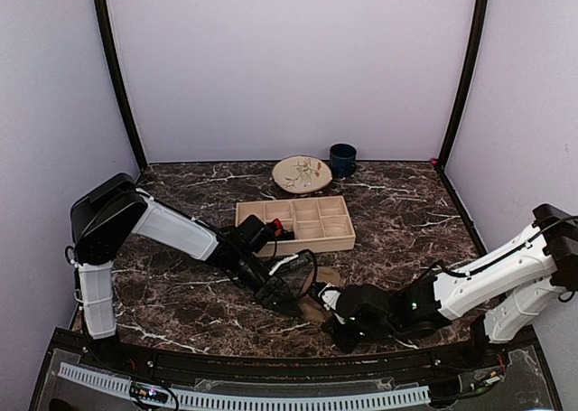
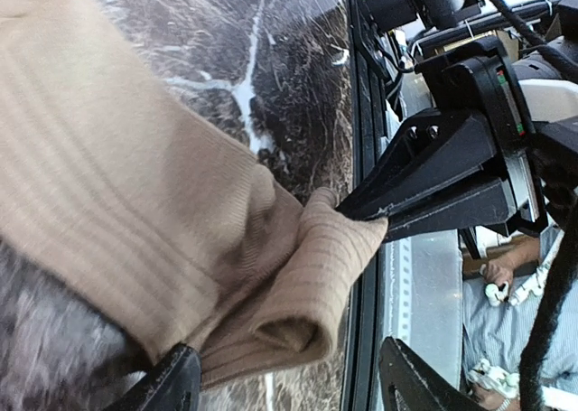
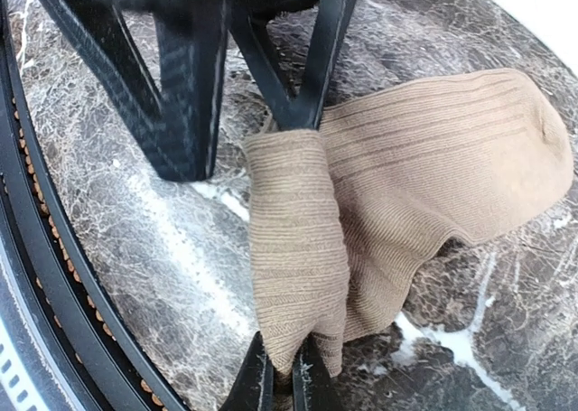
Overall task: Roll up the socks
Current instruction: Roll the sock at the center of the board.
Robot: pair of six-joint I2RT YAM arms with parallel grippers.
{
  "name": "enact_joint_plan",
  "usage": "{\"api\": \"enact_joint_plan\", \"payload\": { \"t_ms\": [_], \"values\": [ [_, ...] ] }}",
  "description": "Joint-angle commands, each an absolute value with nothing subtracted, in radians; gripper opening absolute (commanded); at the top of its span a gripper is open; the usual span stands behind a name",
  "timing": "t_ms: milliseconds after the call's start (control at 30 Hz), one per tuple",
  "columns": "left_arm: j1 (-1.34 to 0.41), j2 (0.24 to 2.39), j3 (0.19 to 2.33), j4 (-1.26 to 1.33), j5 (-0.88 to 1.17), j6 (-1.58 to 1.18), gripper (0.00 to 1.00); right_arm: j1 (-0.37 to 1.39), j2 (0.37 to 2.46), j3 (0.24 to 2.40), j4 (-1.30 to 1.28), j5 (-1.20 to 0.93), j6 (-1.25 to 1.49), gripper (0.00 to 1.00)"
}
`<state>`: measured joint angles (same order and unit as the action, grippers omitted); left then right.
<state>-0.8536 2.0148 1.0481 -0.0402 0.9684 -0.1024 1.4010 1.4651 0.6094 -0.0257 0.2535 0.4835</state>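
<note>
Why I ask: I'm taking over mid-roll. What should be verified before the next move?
1. right gripper shut on the folded end of the tan sock: ok.
2. left gripper open, with the fold between its fingers: ok.
3. Grippers apart from each other, at opposite ends of the fold: ok.
4. Roll tightness: only one loose fold, the rest lies flat on the table: not ok.
5. wooden tray apart from the sock: ok.
6. Where the other socks are: cannot tell.
</note>
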Motion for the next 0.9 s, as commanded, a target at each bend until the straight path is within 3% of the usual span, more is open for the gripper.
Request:
{"api": "enact_joint_plan", "payload": {
  "t_ms": [0,567,867],
  "values": [
    [-0.802,2.046,0.896,-0.08,0.656,-0.184,0.72,1.397,1.493,0.637,-0.035,0.195,0.458,0.04],
    [-0.796,1.762,0.682,0.192,0.607,-0.295,0.72,1.376,1.545,0.689,-0.052,0.084,0.425,0.04],
    [-0.837,1.665,0.661,0.195,0.611,-0.278,0.68,1.3,1.52,0.683,-0.099,-0.126,0.509,0.04]
  ]
}}
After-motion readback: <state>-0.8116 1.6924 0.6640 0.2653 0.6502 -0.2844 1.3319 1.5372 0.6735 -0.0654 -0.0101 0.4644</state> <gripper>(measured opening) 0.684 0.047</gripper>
